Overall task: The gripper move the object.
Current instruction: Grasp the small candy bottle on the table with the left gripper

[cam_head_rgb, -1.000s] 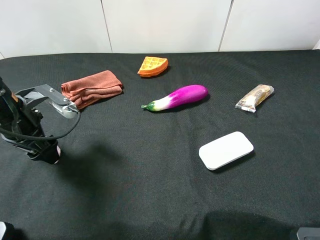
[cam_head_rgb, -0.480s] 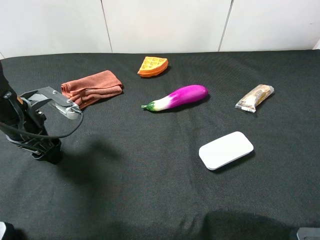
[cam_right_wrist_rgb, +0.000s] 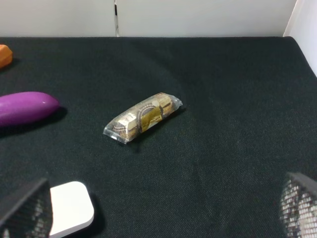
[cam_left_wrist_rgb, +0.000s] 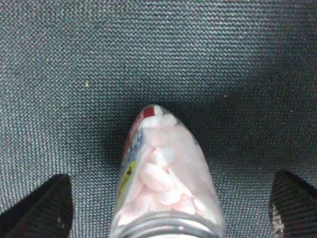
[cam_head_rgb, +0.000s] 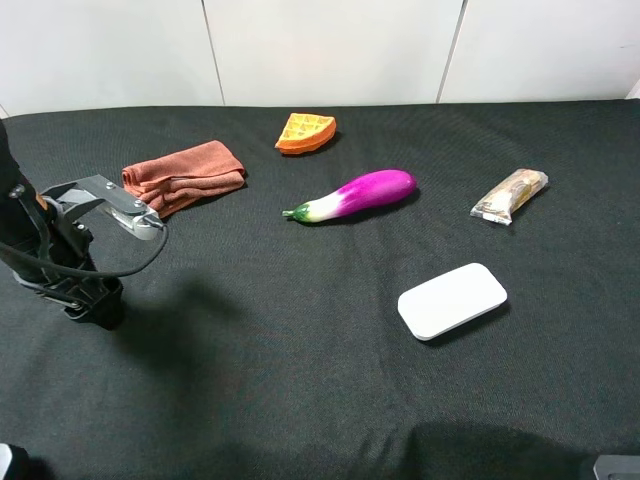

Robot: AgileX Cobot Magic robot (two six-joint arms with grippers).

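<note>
The object, a small clear jar [cam_left_wrist_rgb: 163, 168] filled with pale pink-white tablets, lies on the black cloth. In the left wrist view it sits between my left gripper's [cam_left_wrist_rgb: 168, 198] dark fingertips [cam_left_wrist_rgb: 47, 208], with bare cloth showing on both sides of it. The jaws stand wide and open, touching nothing. In the high view the left gripper [cam_head_rgb: 95, 305] is down on the cloth at the far left and hides the jar. My right gripper [cam_right_wrist_rgb: 163, 208] is open over the right side of the table, holding nothing.
A rust-coloured folded cloth [cam_head_rgb: 183, 175] lies just behind the left arm. A waffle piece [cam_head_rgb: 305, 132], a purple eggplant [cam_head_rgb: 355, 195], a wrapped snack bar [cam_head_rgb: 510, 195] and a white flat rounded box [cam_head_rgb: 452, 300] are spread across the black table [cam_head_rgb: 300, 400].
The left gripper has barely moved over the jar. The jar's pale end, visible beside the fingers a second ago, is now covered.
</note>
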